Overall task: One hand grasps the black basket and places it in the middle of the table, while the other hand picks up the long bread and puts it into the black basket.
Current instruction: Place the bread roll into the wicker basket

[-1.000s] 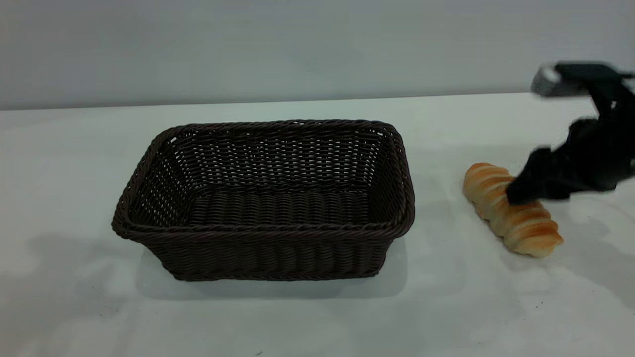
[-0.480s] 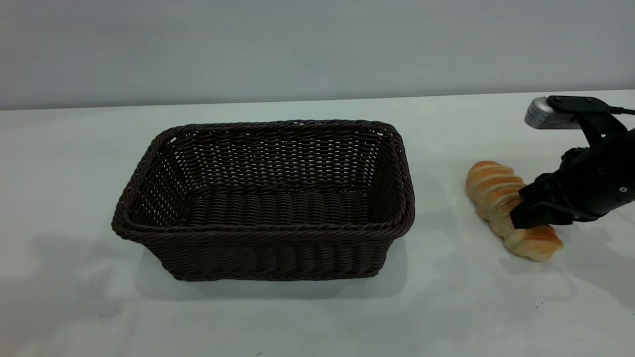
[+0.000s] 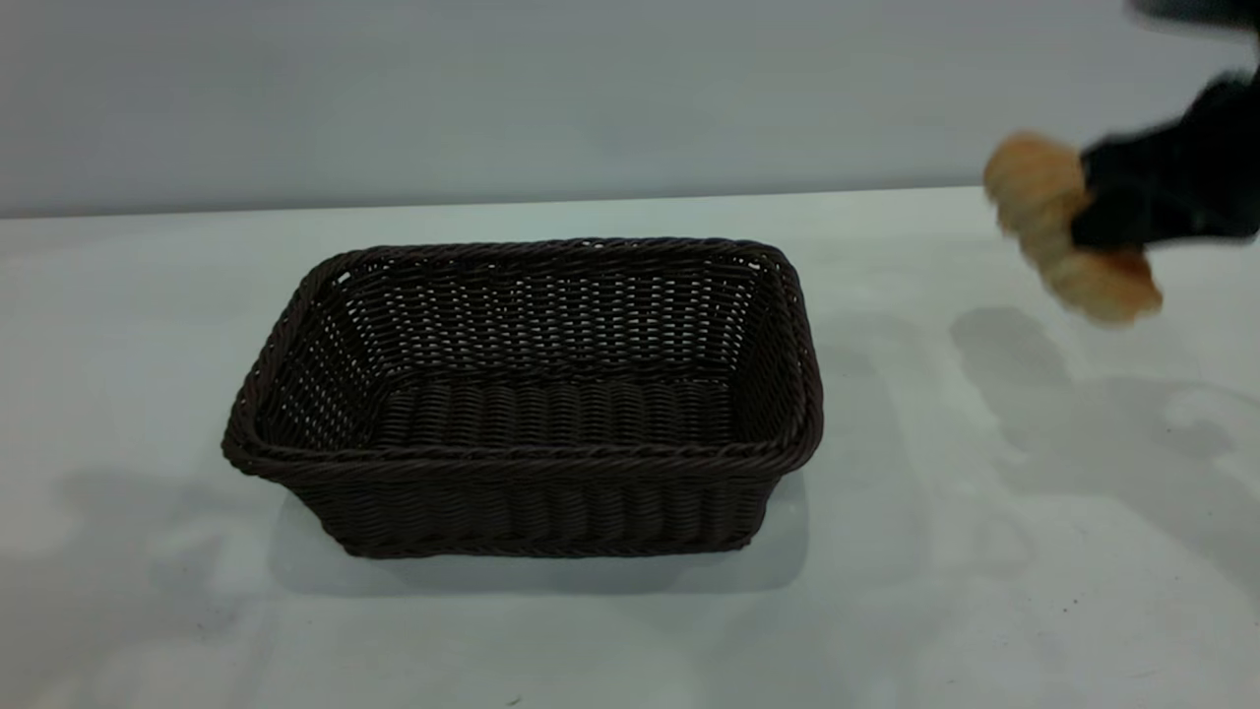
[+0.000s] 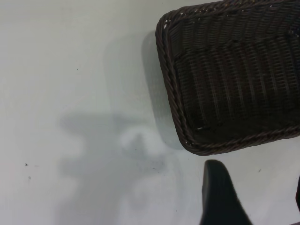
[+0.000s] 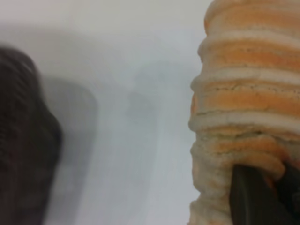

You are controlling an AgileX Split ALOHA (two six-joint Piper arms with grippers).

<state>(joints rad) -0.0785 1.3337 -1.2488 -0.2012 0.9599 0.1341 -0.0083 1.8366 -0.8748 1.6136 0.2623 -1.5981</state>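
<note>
The right gripper (image 3: 1093, 212), blurred and cut off by the frame edge in the exterior view, is clamped across the long bread (image 3: 1068, 226), held in the air well to the right of the black basket (image 3: 522, 394) and above its rim level. Only one dark finger (image 5: 253, 199) is distinguishable in the right wrist view, pressed into the loaf's ridged crust (image 5: 243, 108); the bread fills the right part of that view and its ends run out of frame. Half a second earlier the bread lay on the table (image 3: 984, 551) to the right of the basket with the gripper closing on it; it is now lifted clear, leaving only a soft shadow (image 3: 1014, 369) on the tabletop. The basket has not moved and holds nothing. The left gripper (image 4: 222, 197) appears as a dark finger beside a corner of the basket (image 4: 234, 93) in the left wrist view; it is partly open. Nothing stands between bread and basket.
</note>
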